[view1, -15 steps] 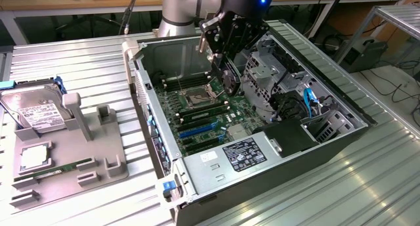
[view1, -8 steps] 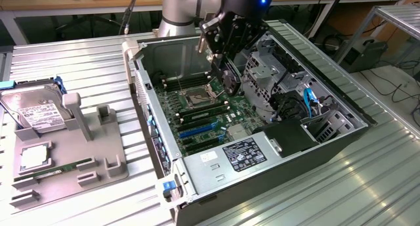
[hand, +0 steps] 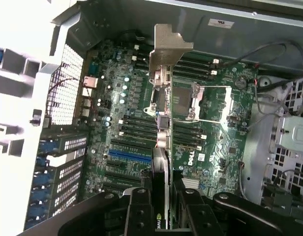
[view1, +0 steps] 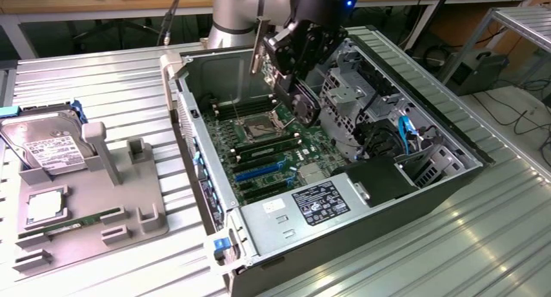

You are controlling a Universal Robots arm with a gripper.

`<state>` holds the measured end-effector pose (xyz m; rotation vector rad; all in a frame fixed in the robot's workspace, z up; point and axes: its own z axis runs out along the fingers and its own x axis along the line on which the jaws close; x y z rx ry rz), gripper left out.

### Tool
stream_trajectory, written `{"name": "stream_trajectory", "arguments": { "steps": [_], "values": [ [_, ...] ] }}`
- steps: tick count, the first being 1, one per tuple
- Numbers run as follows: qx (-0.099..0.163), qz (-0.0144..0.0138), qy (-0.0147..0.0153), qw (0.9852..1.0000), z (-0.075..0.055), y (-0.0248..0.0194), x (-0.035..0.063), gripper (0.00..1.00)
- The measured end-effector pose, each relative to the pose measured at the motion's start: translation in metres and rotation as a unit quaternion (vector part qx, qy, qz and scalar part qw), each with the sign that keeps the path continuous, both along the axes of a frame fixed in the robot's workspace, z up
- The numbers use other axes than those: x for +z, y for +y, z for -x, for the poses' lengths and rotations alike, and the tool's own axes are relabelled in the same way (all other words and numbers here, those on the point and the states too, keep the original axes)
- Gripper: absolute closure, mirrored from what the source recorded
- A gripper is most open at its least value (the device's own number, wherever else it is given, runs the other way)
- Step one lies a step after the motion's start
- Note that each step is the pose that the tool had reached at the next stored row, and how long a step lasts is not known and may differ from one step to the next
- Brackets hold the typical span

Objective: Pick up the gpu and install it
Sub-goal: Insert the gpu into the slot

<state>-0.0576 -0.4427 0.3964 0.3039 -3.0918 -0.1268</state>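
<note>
The hand [hand: 161, 209] was clamped on the gpu [hand: 161, 83] — card edge-on, bracket end farthest out, above the motherboard [hand: 123, 123].

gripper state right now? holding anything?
Gripper: closed on the gpu, which sits edge-on between the fingers, above the motherboard.

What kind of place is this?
Probably a robot lab or workshop: an open computer case on a metal table, a gripper holding the gpu over it, and a hard drive nearby.
</note>
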Motion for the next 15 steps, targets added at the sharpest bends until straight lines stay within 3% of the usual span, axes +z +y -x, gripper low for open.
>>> {"name": "stream_trajectory", "arguments": {
  "steps": [4, 8, 11, 15],
  "values": [
    [0.043, 0.0000, -0.0001, 0.9991, 0.0000, 0.0000, -0.0013, 0.74],
    [0.079, 0.0000, -0.0004, 0.9969, 0.0000, 0.0000, -0.0021, 0.74],
    [0.106, 0.0000, -0.0013, 0.9944, 0.0000, 0.0000, -0.0026, 0.74],
    [0.143, 0.0003, -0.0037, 0.9896, -0.0001, 0.0000, -0.0031, 0.74]
  ]
}}
